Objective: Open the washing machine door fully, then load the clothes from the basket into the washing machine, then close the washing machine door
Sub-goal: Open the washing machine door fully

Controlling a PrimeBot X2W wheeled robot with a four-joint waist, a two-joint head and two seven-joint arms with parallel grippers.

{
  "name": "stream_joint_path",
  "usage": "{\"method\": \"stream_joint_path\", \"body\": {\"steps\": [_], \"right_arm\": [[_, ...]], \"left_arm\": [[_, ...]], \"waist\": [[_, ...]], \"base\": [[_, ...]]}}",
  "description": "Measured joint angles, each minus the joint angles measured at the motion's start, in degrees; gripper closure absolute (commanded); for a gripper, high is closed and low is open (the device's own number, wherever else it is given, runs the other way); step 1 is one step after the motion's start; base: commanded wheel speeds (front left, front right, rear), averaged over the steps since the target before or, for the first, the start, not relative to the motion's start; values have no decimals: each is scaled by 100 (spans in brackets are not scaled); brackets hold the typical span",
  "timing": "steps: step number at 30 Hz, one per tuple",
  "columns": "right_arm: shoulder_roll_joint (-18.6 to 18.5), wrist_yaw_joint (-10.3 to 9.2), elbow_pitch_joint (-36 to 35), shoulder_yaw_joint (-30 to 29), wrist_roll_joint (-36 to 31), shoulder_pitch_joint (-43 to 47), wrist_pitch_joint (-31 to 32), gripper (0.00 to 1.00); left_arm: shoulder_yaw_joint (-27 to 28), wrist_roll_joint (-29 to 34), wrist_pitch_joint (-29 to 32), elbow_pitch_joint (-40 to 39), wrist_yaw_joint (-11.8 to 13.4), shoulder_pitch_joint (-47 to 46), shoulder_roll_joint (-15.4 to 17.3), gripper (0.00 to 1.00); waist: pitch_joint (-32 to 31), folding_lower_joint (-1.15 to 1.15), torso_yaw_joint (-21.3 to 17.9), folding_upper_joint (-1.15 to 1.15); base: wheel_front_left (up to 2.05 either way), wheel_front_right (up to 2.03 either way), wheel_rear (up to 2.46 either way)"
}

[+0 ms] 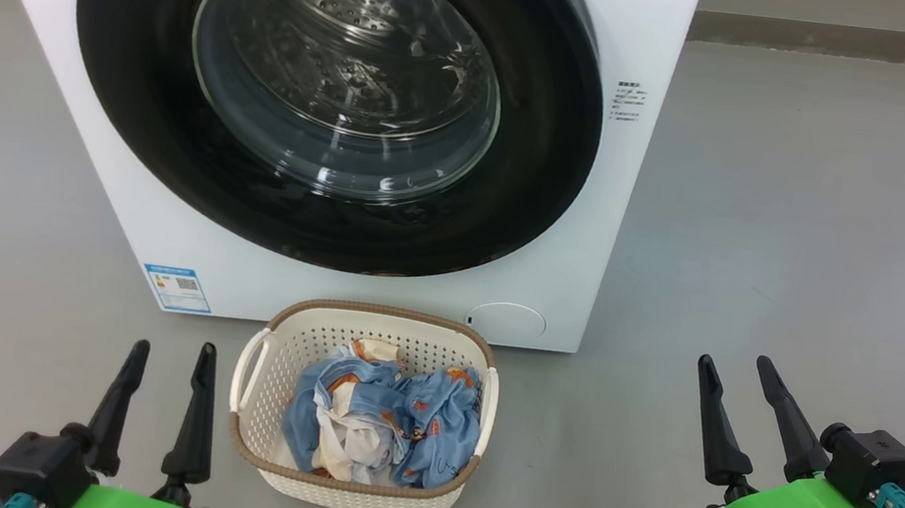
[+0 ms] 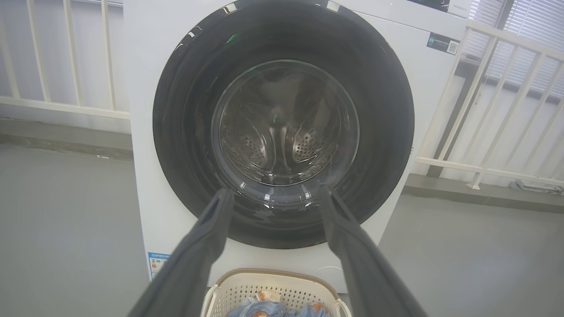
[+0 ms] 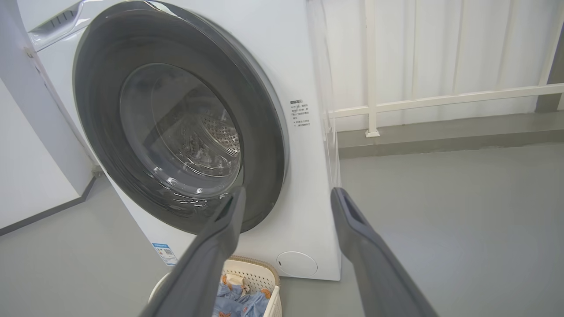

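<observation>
Step one not begun: door (image 1: 334, 96) closed on washer (image 1: 654, 55). Left gripper (image 1: 174, 352) and right gripper (image 1: 734, 363) both spread wide, holding nothing. Clothes (image 1: 382, 421) in basket (image 1: 378, 311), just before washer. Next: hook door edge, swing wide.

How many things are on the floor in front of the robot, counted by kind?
Washing machine: 1
Basket: 1
Clothes heap, inside the basket: 1 (separate garments cannot be told apart)
Total: 3

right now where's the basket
In the head view the basket sits on the floor directly before the washing machine, between the left claw and right claw.
</observation>
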Motion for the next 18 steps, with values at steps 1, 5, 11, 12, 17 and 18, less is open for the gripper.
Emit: {"method": "stream_joint_path", "body": {"steps": [1, 5, 11, 12, 17, 18], "right_arm": [[-1, 0, 4, 4, 8, 0, 0, 0], [-21, 0, 7, 69, 101, 0, 0, 0], [-52, 0, 37, 88, 154, -1, 0, 0], [-52, 0, 45, 83, 154, -1, 0, 0], [-49, 0, 45, 52, 153, -1, 0, 0], [-47, 0, 45, 49, 153, -1, 0, 0]], "left_arm": [[-2, 0, 0, 0, 0, 0, 1, 0], [-2, 0, 0, 1, 0, -2, 8, 0], [2, 0, 0, 1, 0, -2, 14, 0], [2, 0, 0, 2, 0, -2, 14, 0], [1, 0, 0, 11, 0, -2, 14, 0], [1, 0, 0, 15, 0, -2, 14, 0]], "waist": [[-3, 0, 1, 0], [-8, 0, 6, 0], [-15, 0, 8, 0], [-16, 0, 7, 0], [-17, 0, 6, 0], [-17, 0, 6, 0]], "base": [[14, 14, -28], [2, 2, -3], [0, 0, 0], [0, 0, 0], [0, 0, 0], [0, 0, 0]]}}
